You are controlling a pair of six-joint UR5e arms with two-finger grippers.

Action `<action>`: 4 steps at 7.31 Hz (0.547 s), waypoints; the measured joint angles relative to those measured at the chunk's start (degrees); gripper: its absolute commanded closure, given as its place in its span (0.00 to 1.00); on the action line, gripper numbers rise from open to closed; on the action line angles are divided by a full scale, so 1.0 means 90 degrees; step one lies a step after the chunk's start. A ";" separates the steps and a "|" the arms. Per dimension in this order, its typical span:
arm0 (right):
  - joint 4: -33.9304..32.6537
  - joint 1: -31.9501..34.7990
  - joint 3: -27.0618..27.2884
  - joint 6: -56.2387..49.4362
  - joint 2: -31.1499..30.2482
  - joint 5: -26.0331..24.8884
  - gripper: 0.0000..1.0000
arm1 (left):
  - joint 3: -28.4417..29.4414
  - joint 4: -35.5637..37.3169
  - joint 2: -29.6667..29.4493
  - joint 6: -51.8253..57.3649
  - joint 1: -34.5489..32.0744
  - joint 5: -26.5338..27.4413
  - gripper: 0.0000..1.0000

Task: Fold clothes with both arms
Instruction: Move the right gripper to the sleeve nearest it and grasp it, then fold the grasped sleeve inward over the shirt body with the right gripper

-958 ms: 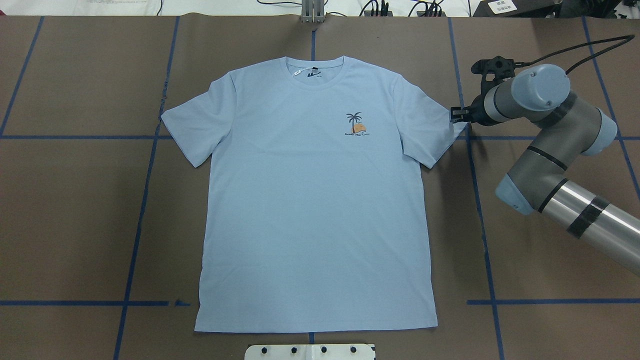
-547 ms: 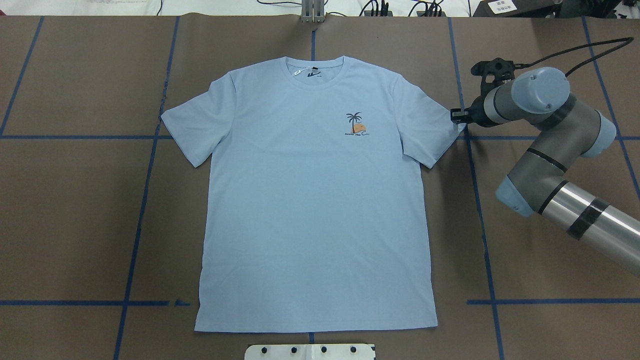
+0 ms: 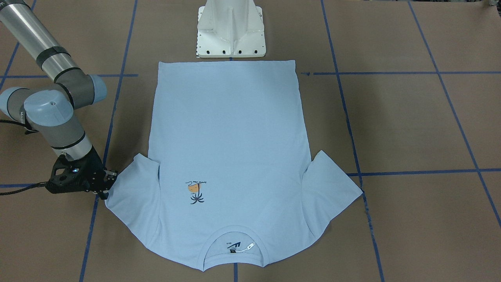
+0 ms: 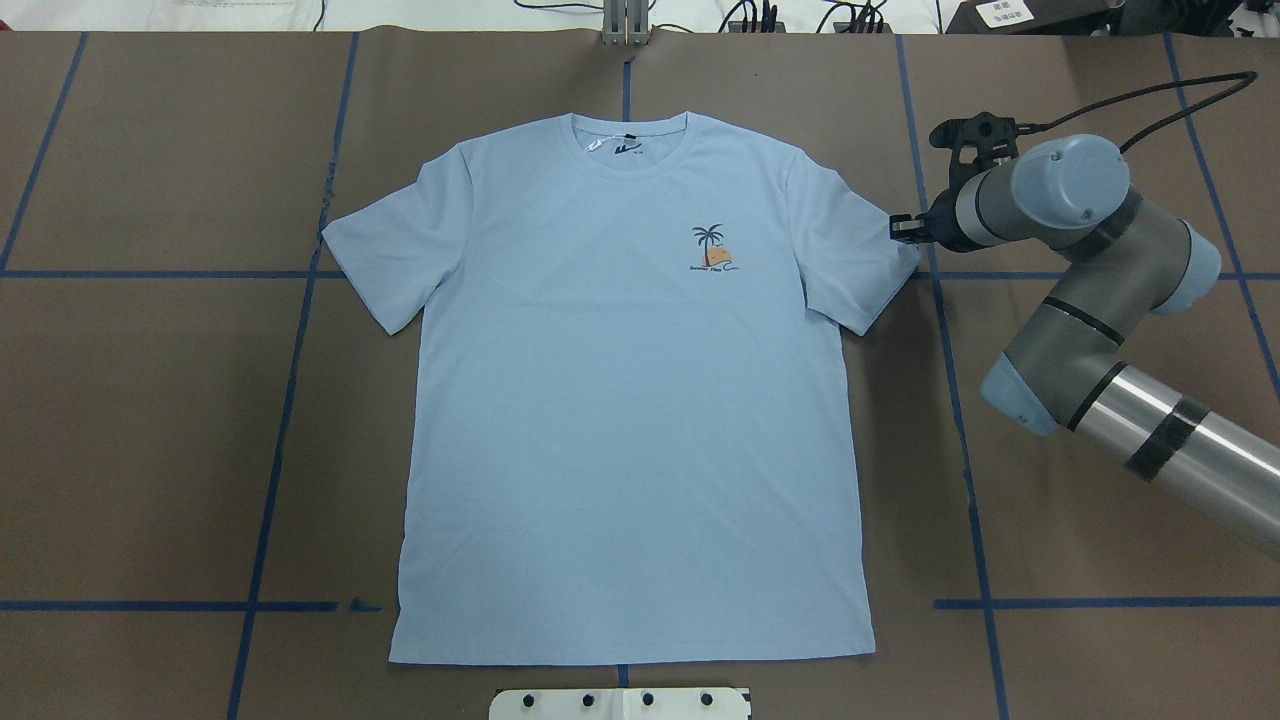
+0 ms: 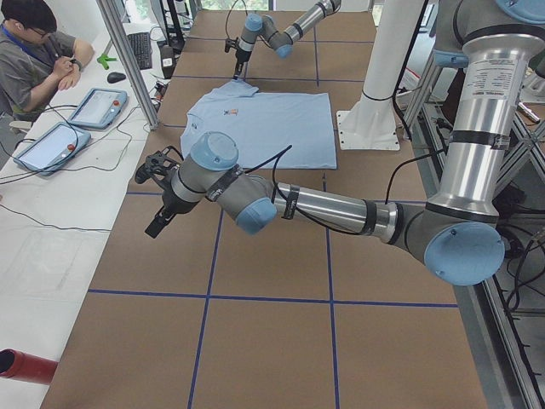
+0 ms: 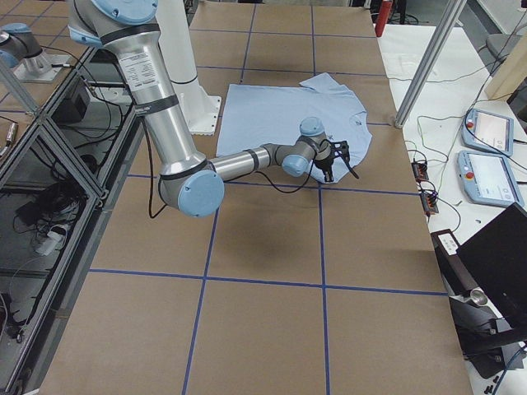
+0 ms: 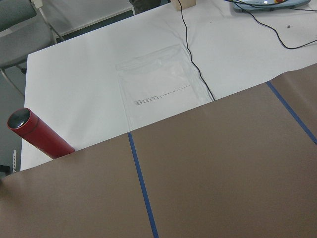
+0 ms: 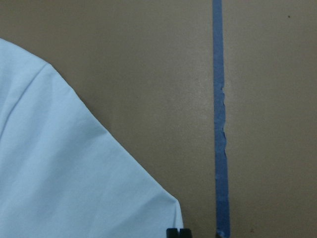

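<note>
T-shirt [image 4: 630, 420] lies flat on your surface [image 4: 150, 400]; right claw [image 4: 893, 228] sits closed at its sleeve corner; the left claw [image 5: 155, 228] hangs empty above the table, though whether it is open or closed, you cannot tell.

The T-shirt [image 4: 630, 420] is smooth, matt knit cloth with a ribbed collar, and it lies on a matt brown paper table covering [image 4: 130, 440] marked with blue adhesive tape lines [image 4: 150, 606]. Beside the T-shirt's sleeve, the right arm [image 4: 1200, 450] has a glossy bare-metal tube, matt grey housings and smooth light blue plastic joint caps [image 4: 1075, 180], and it ends in the matt black right gripper [image 4: 897, 228]. At the T-shirt's hem stands a pedestal base [image 3: 231, 35] of white-painted metal with a slight sheen.
</note>
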 measured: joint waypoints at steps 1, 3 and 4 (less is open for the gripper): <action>-0.0189 -0.0003 0.0155 0.0005 0.0054 -0.0049 1.00 | -0.0007 -0.0002 0.0000 -0.0004 -0.0001 -0.0003 0.00; -0.1171 -0.0058 0.0565 0.0234 0.0415 -0.0314 1.00 | -0.0005 -0.0004 0.0000 -0.0007 0.0002 -0.0005 0.00; -0.1730 -0.0194 0.0730 0.0568 0.0717 -0.0571 1.00 | -0.0005 -0.0004 0.0000 -0.0007 0.0002 -0.0003 0.00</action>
